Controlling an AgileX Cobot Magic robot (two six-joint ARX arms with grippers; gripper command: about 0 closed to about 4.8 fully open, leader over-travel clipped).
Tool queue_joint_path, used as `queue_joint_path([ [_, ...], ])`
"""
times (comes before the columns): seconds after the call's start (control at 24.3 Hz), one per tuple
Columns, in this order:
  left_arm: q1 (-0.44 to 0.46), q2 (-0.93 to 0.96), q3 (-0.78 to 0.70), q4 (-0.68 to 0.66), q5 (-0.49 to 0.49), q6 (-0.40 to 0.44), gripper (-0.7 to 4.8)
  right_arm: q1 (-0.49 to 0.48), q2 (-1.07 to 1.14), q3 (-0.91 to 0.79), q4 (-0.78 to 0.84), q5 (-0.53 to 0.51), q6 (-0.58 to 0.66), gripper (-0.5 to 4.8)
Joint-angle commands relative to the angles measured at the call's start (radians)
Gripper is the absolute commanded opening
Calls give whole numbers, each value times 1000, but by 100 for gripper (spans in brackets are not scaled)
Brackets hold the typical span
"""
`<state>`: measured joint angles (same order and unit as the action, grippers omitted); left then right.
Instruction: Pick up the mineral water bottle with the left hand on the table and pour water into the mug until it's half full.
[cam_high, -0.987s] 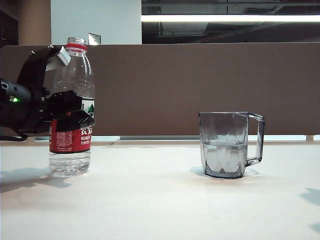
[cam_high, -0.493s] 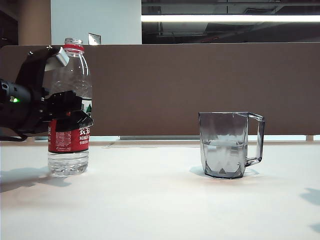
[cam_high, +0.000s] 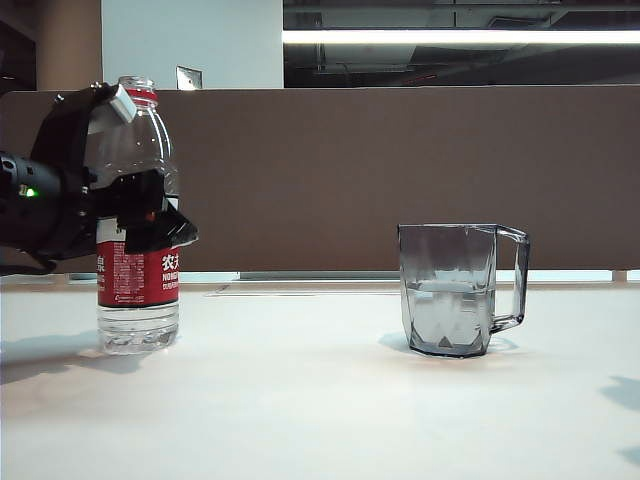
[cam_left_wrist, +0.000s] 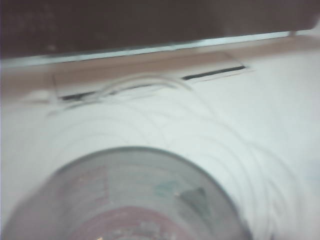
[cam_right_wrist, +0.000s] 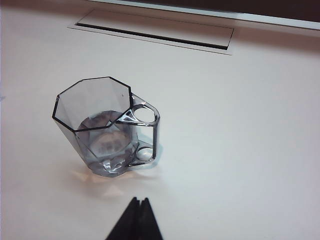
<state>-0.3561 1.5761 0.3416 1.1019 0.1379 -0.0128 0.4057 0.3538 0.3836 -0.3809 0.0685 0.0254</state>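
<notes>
Both left gripper (cam_high: 140, 165) jaws have spread off the bottle (cam_high: 138, 215); right gripper's (cam_right_wrist: 135, 220) clenched.

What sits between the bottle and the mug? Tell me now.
Nothing visible. Bare table separates the mineral water bottle, with the left gripper around it, from the mug. The right gripper hangs near the mug, off that line.

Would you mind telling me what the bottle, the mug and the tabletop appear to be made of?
The mineral water bottle looks like thin clear plastic: ribbed see-through walls and a glossy printed red label.

The mug is smoky-grey and transparent with sharp facets; glass or hard plastic, I cannot tell which.

The table seems a smooth white laminate, slightly glossy, showing soft shadows.
</notes>
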Motion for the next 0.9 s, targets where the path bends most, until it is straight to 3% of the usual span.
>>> queue_joint_path([
  [0.04, -1, -31, 5, 7, 42, 5, 474, 0, -2, 6, 18, -3, -3, -5],
  [0.33, -1, -189, 5, -317, 32, 66, 476, 0, -2, 6, 19, -3, -3, -5],
  [0.58, -1, -333, 5, -502, -73, 92, 476, 0, -2, 6, 19, -4, -3, -5],
  [0.78, -1, -518, 5, -781, -100, 166, 475, 0, -3, 6, 22, -3, -3, -5],
  [0.9, -1, -634, 5, -904, -101, 169, 475, 0, -3, 6, 36, -3, -3, -5],
])
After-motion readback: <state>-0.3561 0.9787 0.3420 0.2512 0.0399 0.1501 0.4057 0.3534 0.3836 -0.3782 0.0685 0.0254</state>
